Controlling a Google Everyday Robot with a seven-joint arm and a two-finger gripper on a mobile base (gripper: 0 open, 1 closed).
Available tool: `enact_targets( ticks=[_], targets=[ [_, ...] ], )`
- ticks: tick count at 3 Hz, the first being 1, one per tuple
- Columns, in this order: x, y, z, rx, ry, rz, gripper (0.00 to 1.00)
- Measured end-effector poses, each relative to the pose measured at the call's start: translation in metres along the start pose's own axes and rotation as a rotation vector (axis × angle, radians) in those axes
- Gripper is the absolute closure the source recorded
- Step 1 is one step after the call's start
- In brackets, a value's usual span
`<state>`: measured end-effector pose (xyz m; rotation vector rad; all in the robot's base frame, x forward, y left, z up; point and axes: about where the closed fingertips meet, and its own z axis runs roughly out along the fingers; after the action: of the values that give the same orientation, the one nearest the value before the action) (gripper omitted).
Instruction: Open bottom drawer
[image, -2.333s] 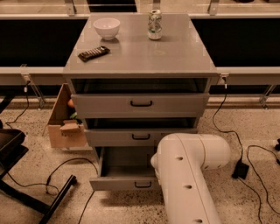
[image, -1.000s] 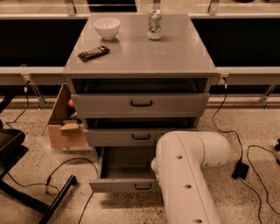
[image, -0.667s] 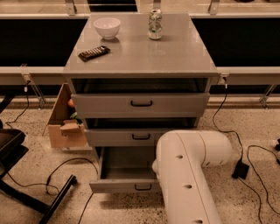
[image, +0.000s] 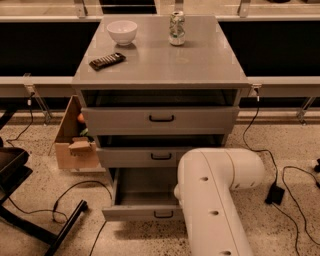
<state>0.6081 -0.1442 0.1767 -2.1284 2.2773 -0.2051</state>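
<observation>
The bottom drawer of the grey cabinet stands pulled out toward me. Its inside is bare and its small black loop handle shows on the front panel. My white arm reaches in from the lower right and covers the drawer's right end. My gripper is hidden behind that arm, somewhere near the drawer's right side, so it does not show. The middle drawer and the top drawer stand a little way out, each with a black handle.
A white bowl, a can and a dark remote-like bar sit on the cabinet top. A cardboard box stands on the floor at the left. A black chair base, cables and a power adapter lie on the floor.
</observation>
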Motion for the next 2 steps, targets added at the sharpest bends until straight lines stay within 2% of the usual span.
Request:
enact_targets(
  ticks=[2],
  targets=[
    [0.0000, 0.0056, -0.0004, 0.007, 0.002, -0.001, 1.00]
  ],
)
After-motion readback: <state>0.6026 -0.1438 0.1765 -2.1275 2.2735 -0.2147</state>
